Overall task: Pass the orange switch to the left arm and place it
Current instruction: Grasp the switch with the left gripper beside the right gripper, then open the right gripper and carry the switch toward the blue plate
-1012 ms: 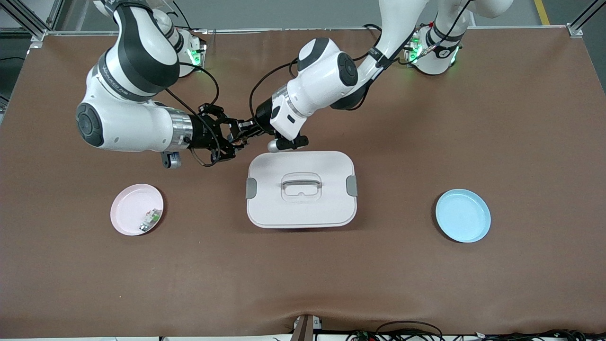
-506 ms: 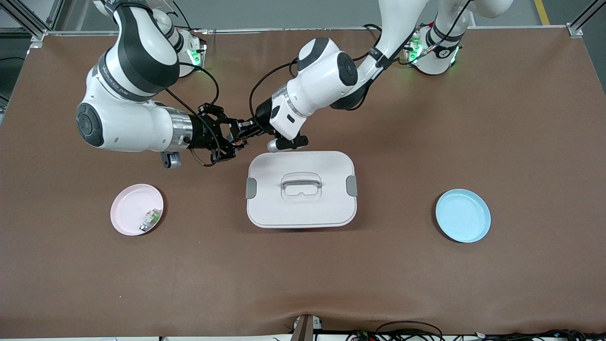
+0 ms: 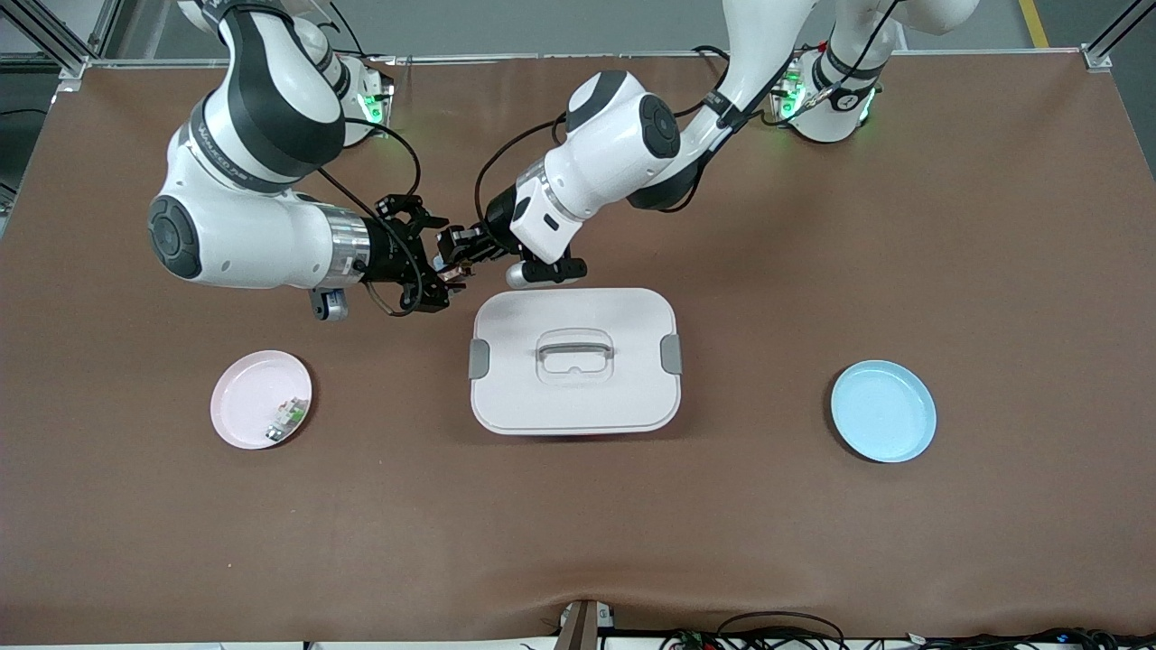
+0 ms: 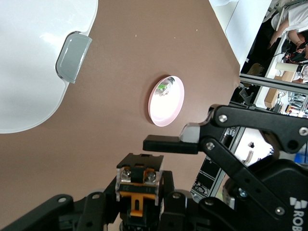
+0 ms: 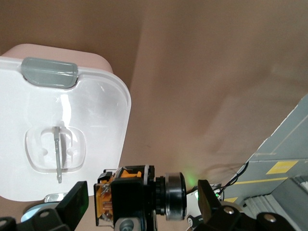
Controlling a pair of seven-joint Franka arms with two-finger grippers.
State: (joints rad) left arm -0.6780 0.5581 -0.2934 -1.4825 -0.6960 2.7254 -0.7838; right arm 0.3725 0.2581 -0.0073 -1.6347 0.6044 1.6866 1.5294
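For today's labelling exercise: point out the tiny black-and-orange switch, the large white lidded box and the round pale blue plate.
orange switch [image 4: 137, 185]: left wrist view, on its orange middle.
white lidded box [image 3: 574, 397]: front view, on the plain lid surface below the handle.
pale blue plate [image 3: 883, 411]: front view, on its bare centre.

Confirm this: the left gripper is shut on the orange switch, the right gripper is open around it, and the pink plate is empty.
One part is wrong: the pink plate is not empty; a small green-and-white part lies in it, as the front view shows. The rest stands: the left gripper is shut on the orange switch, and the right gripper is open around it.
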